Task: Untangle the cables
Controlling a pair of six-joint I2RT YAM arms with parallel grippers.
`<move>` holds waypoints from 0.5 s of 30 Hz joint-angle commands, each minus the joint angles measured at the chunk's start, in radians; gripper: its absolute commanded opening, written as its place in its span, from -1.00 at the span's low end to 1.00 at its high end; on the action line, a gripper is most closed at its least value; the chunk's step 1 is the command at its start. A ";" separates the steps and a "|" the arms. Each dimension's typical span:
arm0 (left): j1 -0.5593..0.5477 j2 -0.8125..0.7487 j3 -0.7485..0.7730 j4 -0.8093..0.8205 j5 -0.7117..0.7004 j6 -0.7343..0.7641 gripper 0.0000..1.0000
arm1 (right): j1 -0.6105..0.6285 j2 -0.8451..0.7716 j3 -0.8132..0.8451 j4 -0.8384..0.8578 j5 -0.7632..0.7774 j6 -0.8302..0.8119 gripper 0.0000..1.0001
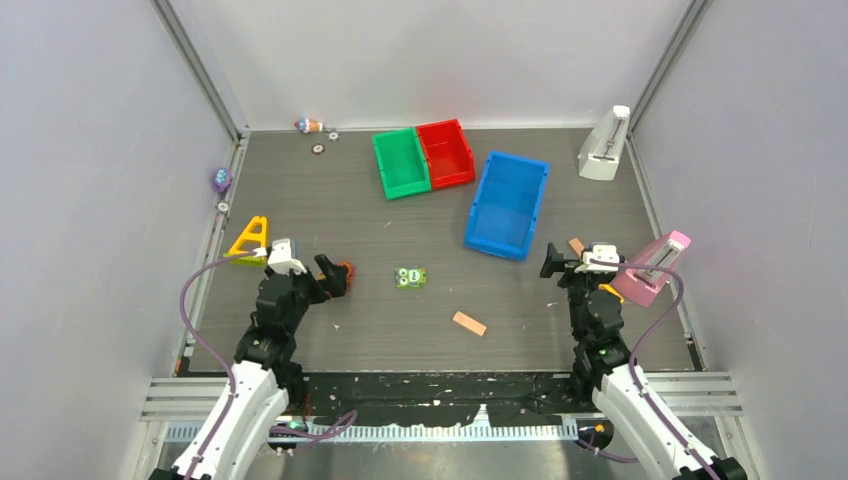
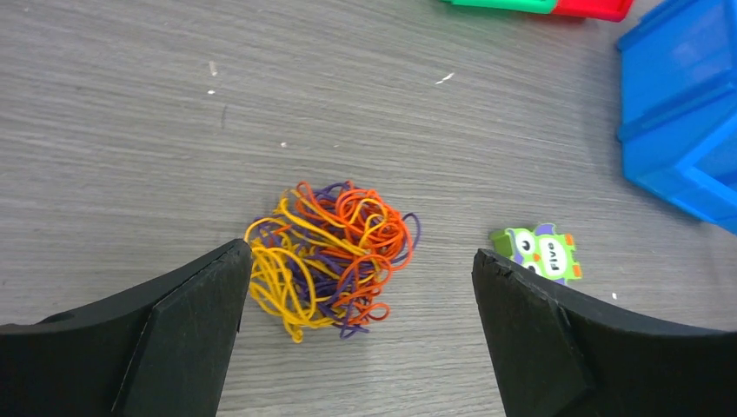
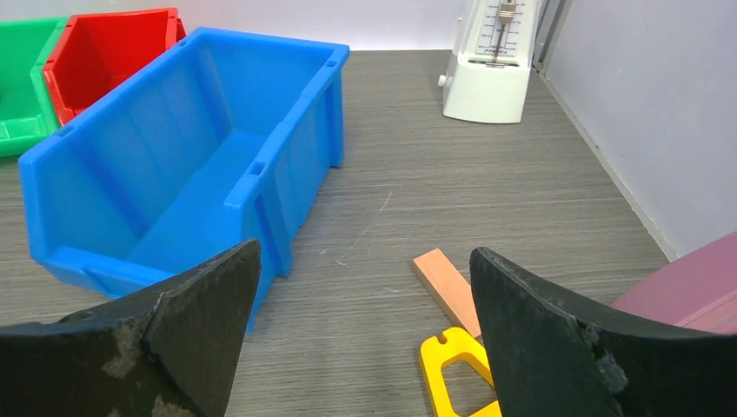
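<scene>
Tangled orange-yellow-purple thin cables (image 2: 330, 261) beneath wide-open left gripper (image 2: 361, 259); green owl tile (image 2: 539, 252) nearby; right gripper (image 3: 365, 252) wide too, blue plastic bin (image 3: 174, 174) ahead.

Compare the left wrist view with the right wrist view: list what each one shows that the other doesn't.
Only the left wrist view shows the cables, a tangled orange, yellow and purple clump, and a green owl piece to its right. Only the right wrist view shows the white metronome, an orange block, a yellow piece and a pink object. Both show the blue bin, red bin and green bin.
</scene>
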 commanded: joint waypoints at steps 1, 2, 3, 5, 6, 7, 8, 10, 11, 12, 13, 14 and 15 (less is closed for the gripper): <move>-0.001 0.027 0.053 -0.023 -0.122 -0.035 0.98 | 0.004 -0.018 0.013 -0.029 0.024 0.008 0.90; -0.001 0.036 0.058 -0.038 -0.156 -0.041 0.98 | 0.005 -0.027 0.037 -0.061 0.036 0.025 0.90; -0.001 0.045 0.068 -0.063 -0.191 -0.051 0.98 | 0.006 -0.045 0.089 -0.133 0.042 0.085 0.90; -0.001 0.064 0.111 -0.166 -0.230 -0.089 0.98 | 0.007 -0.063 0.147 -0.194 -0.014 0.115 0.90; -0.001 0.074 0.123 -0.193 -0.228 -0.102 0.98 | 0.006 -0.067 0.181 -0.218 -0.070 0.122 0.90; -0.001 0.086 0.137 -0.218 -0.219 -0.116 0.98 | 0.005 -0.068 0.199 -0.264 -0.091 0.150 0.90; 0.000 0.098 0.153 -0.241 -0.198 -0.126 0.98 | 0.006 -0.072 0.228 -0.285 -0.127 0.164 0.90; 0.000 0.128 0.182 -0.284 -0.152 -0.141 0.98 | 0.005 -0.082 0.250 -0.334 -0.191 0.189 0.90; 0.000 0.144 0.195 -0.309 -0.137 -0.147 0.98 | 0.006 -0.086 0.247 -0.347 -0.204 0.229 0.90; 0.000 0.170 0.208 -0.335 -0.130 -0.151 0.98 | 0.005 -0.098 0.225 -0.343 -0.218 0.253 0.90; 0.000 0.188 0.222 -0.360 -0.127 -0.151 0.98 | 0.005 -0.104 0.208 -0.307 -0.220 0.292 0.90; -0.001 0.206 0.236 -0.391 -0.127 -0.146 0.98 | 0.005 -0.114 0.168 -0.289 -0.210 0.311 0.90; -0.001 0.222 0.249 -0.414 -0.131 -0.140 0.96 | 0.005 -0.119 0.151 -0.266 -0.197 0.356 0.90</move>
